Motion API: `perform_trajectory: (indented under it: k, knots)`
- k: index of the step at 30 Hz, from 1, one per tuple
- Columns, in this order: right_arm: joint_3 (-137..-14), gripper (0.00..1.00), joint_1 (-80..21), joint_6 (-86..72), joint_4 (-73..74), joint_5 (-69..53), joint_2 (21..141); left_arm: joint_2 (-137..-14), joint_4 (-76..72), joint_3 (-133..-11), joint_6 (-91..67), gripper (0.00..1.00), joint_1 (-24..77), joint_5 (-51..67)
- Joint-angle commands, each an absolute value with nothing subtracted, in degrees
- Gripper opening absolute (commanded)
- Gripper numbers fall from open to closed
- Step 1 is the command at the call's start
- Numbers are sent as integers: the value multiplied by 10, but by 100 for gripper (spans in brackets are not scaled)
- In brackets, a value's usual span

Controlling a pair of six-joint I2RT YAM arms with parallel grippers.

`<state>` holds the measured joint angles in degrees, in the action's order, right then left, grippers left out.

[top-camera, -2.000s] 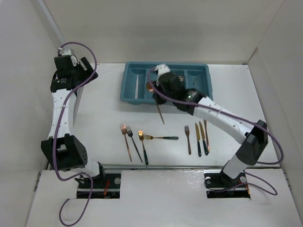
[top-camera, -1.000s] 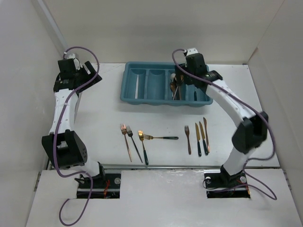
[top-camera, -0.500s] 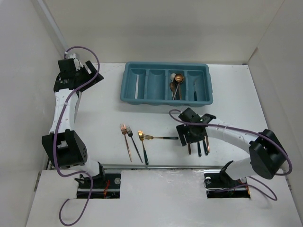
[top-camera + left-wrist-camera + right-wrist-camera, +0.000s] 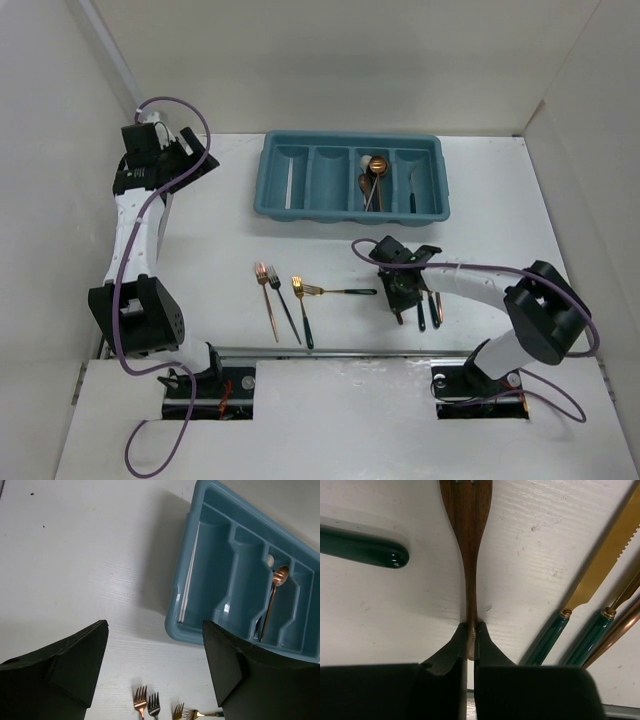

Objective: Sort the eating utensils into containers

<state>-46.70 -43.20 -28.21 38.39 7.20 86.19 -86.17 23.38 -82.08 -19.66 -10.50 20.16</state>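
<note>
Item: wooden fork (image 4: 470, 555), flat on table (image 4: 530, 535). My right pincer (image 4: 471, 630) is clenched on its handle end, likely for lifting. Knives (image 4: 590, 580) lie just beside, 3 o'clock. Tray (image 4: 350, 213) at 12 o'clock, the probable destination.

The top camera looks down from above the near edge on the whole table (image 4: 215, 230), the left wrist camera looks from high at far left toward the teal tray (image 4: 210, 565), which both views share, and the right wrist camera hangs close over a wooden fork (image 4: 470, 570).
</note>
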Motion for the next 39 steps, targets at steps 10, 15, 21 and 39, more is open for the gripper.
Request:
perform_trajectory:
  k: [10,15,21,39]
  knots:
    - [-676,0,-501,-269,504,257,792,-823,220,-817,-200,75,-107,206]
    - [-816,0,-484,-189,475,336,783,-828,220,-817,-200,75,-107,206]
    - [-902,0,-273,-26,324,261,887,-828,220,-811,-200,73,-107,206]
    - [-1040,80,-149,23,395,164,1066,-829,220,-817,-190,73,-91,201]
